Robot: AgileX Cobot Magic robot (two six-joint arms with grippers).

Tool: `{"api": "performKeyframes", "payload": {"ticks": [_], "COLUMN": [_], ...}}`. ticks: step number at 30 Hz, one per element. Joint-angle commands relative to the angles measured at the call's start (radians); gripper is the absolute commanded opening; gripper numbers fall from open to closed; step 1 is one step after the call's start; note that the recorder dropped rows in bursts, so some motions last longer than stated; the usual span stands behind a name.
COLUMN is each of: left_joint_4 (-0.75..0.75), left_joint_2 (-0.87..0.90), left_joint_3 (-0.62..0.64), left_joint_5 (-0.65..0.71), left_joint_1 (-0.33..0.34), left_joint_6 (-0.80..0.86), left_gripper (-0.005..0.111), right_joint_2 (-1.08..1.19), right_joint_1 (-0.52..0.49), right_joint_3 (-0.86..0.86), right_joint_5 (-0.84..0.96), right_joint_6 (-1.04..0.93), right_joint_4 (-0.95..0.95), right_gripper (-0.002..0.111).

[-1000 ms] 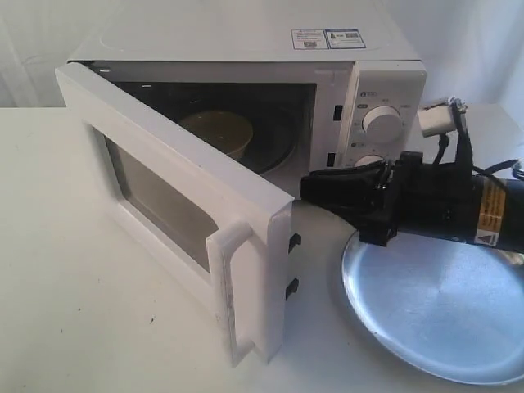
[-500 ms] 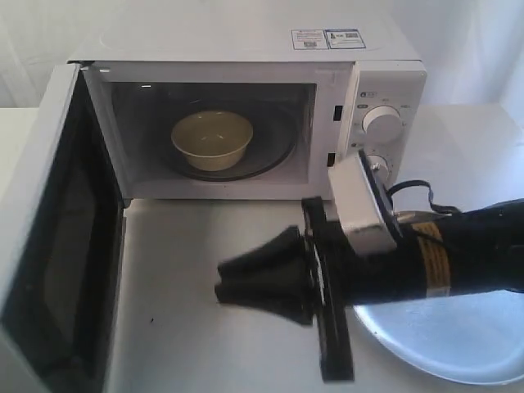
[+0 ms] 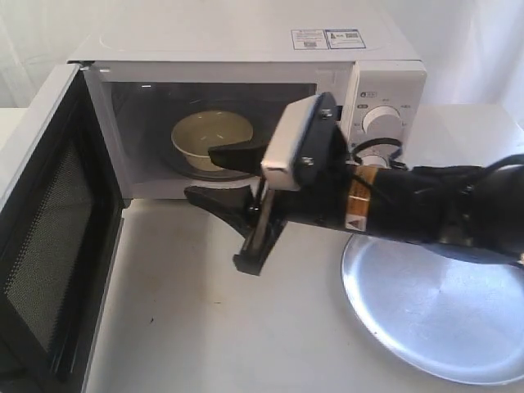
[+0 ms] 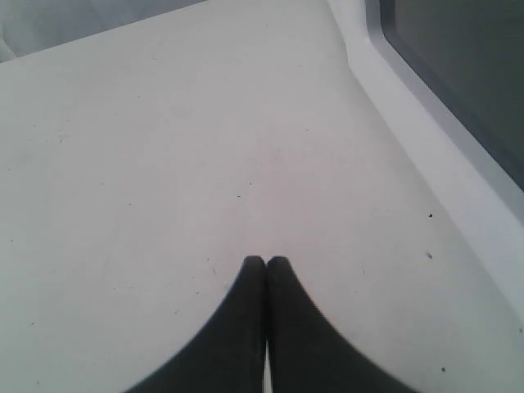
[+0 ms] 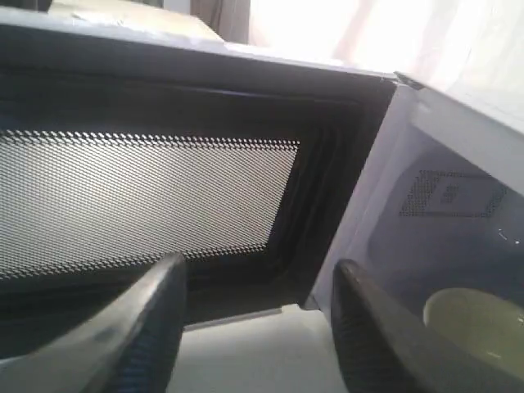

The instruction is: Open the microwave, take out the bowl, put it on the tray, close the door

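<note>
- Bowl (image 3: 205, 135) sits deep inside the microwave (image 3: 246, 41), reachable because the door (image 3: 49, 246) stands swung wide.
- Right gripper (image 3: 201, 173) is at the cavity mouth, fingers spread and empty, apparently aimed to take the rim.
- Tray (image 3: 426, 327) lies just beside the microwave, ready to receive it.
- Left gripper (image 4: 266, 262) is pinched together on nothing, parked over the table (image 4: 123, 164).

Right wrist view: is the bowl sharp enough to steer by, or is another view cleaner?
Right wrist view: bowl soft and dim, cut by the frame edge; background overexposed; right gripper blurred close up. Exterior view: bowl clearer and evenly lit; tray shows a mild sheen. Left wrist view: pale table, left gripper a dark silhouette.
</note>
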Motion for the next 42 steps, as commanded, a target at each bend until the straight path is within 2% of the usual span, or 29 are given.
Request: {"api": "performKeyframes", "payload": {"ticks": [1, 8, 19, 21, 23, 25, 26, 29, 31, 33, 34, 36, 37, 39, 42], "left_joint_4": [-0.008, -0.008, -0.008, -0.008, -0.008, -0.008, -0.008, -0.008, -0.008, -0.008, -0.008, -0.008, -0.008, -0.008, -0.008], "left_joint_2": [-0.002, -0.002, -0.002, -0.002, -0.002, -0.002, -0.002, -0.002, -0.002, -0.002, -0.002, -0.002, -0.002, -0.002, -0.002], "left_joint_3": [-0.002, -0.002, -0.002, -0.002, -0.002, -0.002, -0.002, -0.002, -0.002, -0.002, -0.002, -0.002, -0.002, -0.002, -0.002], "left_joint_5": [0.003, 0.003, 0.003, 0.003, 0.003, 0.003, 0.002, 0.002, 0.002, 0.002, 0.002, 0.002, 0.002, 0.002, 0.002], "left_joint_1": [0.001, 0.001, 0.001, 0.001, 0.001, 0.001, 0.001, 0.001, 0.001, 0.001, 0.001, 0.001, 0.001, 0.001, 0.001], "left_joint_6": [-0.005, -0.005, -0.005, -0.005, -0.005, -0.005, -0.002, -0.004, -0.004, -0.004, -0.004, -0.004, -0.004, -0.004, -0.004], "left_gripper": [0.000, 0.000, 0.000, 0.000, 0.000, 0.000, 0.000, 0.000, 0.000, 0.000, 0.000, 0.000, 0.000, 0.000, 0.000], "right_joint_2": [0.107, 0.270, 0.526, 0.562, 0.587, 0.592, 0.587, 0.554, 0.503, 0.449, 0.418, 0.374, 0.359, 0.343, 0.315], "right_joint_1": [0.064, 0.076, 0.076, 0.076, 0.078, 0.082, 0.089, 0.134, 0.175, 0.239, 0.283, 0.337, 0.352, 0.352, 0.352], "right_joint_3": [-0.139, -0.390, -0.690, -0.727, -0.757, -0.765, -0.765, -0.765, -0.765, -0.765, -0.754, -0.722, -0.702, -0.671, -0.589], "right_joint_5": [0.212, 0.512, 0.673, 0.746, 0.801, 0.817, 0.815, 0.821, 0.914, 1.139, 1.311, 1.563, 1.717, 1.944, 2.032], "right_joint_6": [-0.166, -0.294, -0.299, -0.299, -0.299, -0.299, -0.299, -0.293, -0.293, -0.300, -0.368, -0.624, -0.790, -0.955, -0.941], "right_joint_4": [0.138, 0.189, 0.199, 0.199, 0.199, 0.199, 0.197, 0.188, 0.191, 0.197, 0.206, 0.395, 0.559, 0.825, 0.881], "right_gripper": [0.053, 0.053, 0.051, 0.046, 0.035, 0.019, 0.004, 0.000, 0.000, 0.000, 0.000, 0.000, 0.000, 0.000, 0.000]}}
